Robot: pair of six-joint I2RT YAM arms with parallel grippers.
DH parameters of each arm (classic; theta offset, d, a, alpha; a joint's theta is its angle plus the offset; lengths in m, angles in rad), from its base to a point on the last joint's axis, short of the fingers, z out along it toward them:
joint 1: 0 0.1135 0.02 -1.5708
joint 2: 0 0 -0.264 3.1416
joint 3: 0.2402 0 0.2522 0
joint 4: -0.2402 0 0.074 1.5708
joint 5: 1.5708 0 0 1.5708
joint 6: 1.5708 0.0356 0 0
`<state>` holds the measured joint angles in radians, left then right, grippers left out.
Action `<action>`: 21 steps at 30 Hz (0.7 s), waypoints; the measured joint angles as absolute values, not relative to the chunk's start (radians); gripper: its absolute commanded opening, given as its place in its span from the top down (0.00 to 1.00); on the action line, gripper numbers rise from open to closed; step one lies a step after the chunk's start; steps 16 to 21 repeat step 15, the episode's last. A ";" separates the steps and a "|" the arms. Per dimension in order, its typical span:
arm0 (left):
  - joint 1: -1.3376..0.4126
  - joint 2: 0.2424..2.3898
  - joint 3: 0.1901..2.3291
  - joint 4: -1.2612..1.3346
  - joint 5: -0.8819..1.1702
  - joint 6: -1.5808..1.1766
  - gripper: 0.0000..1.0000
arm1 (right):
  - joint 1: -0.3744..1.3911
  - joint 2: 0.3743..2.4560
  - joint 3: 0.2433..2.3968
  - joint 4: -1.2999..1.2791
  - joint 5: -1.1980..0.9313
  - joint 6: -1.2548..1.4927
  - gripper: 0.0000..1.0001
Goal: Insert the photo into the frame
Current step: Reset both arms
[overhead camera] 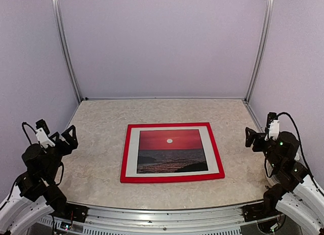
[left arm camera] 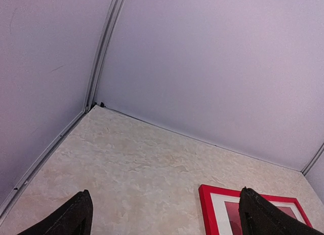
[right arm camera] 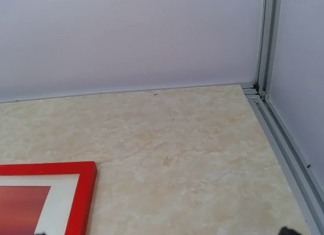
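The frame (overhead camera: 172,177), red-faced, lies flat at the middle of the table. Inside its white mat (overhead camera: 132,154) sits the photo (overhead camera: 171,151), a red sunset with a small white sun over dark sea. My left gripper (overhead camera: 59,136) hangs open at the table's left edge, well clear of the frame. My right gripper (overhead camera: 259,131) stands open at the right edge, also apart from it. The left wrist view has the frame's corner (left arm camera: 206,204) and a strip of photo (left arm camera: 232,217) between wide-spread fingers (left arm camera: 164,194). In the right wrist view, the frame's corner (right arm camera: 86,194) and photo (right arm camera: 20,204) lie left of the gripper (right arm camera: 163,232).
Pale walls enclose the marbled table (overhead camera: 101,144) on three sides, with aluminium posts (overhead camera: 258,47) at the back corners. A metal rail (right arm camera: 283,144) runs along the right edge. Another rail (overhead camera: 162,212) lines the near edge between the arm bases.
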<state>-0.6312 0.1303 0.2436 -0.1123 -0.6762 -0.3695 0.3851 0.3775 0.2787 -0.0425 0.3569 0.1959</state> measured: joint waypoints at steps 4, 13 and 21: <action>-0.616 0.090 0.246 -0.117 -0.682 -0.326 0.01 | 0.379 0.336 0.276 -0.043 0.360 0.194 0.01; -0.593 0.208 0.255 -0.119 -0.633 -0.279 0.01 | 0.376 0.217 0.257 -0.055 0.369 0.195 0.01; -0.591 0.202 0.255 -0.120 -0.629 -0.278 0.01 | 0.376 0.181 0.251 -0.055 0.372 0.196 0.01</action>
